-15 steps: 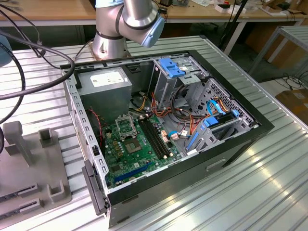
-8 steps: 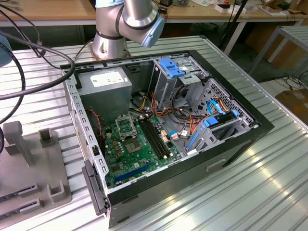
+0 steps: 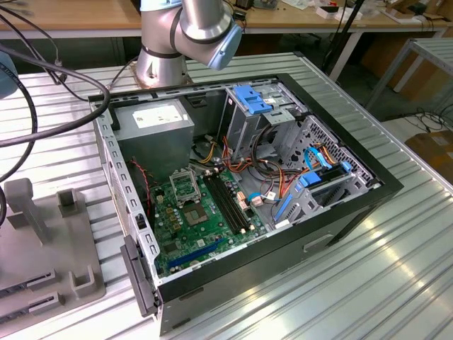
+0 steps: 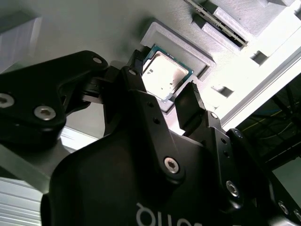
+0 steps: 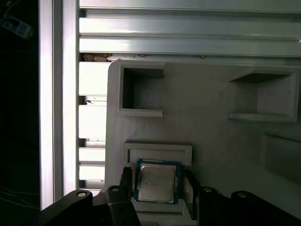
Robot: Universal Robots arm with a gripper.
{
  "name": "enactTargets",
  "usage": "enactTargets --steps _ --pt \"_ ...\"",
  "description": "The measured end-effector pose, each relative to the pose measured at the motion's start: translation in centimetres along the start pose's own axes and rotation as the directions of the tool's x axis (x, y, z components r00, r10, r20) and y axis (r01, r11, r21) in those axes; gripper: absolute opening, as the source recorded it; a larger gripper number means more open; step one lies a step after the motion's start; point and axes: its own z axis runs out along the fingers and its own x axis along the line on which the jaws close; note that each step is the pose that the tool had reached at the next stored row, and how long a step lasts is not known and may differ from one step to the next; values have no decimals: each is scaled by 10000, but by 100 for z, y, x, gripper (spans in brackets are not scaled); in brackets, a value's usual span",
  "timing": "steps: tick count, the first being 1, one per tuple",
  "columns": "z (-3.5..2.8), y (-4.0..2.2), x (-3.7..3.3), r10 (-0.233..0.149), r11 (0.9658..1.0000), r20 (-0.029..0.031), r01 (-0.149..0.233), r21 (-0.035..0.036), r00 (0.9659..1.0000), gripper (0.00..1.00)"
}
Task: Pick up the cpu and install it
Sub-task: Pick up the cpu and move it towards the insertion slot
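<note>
Up close, we see the cpu (image 5: 156, 182) lying flat in a shallow square pocket (image 5: 157, 151) of a grey tray (image 5: 202, 117). Our gripper (image 4: 163, 74) hangs over it, fingers (image 4: 188, 106) spread, one on each side. A ribbed metal table (image 5: 188, 44) lies beneath the tray.

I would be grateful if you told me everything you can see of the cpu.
The cpu is a small, thin square plate: a silver-grey metal face with faint print, rimmed by a green edge. It lies flat, face up, in a raised square pocket of a pale grey holder. The jaws of the gripper stand open on two opposite sides of it, seemingly not touching it.
</note>
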Motion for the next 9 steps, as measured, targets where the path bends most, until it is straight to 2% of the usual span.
enactTargets --steps 9 --pt "1 0 0 -4 10000 0 4 0 10000 55"
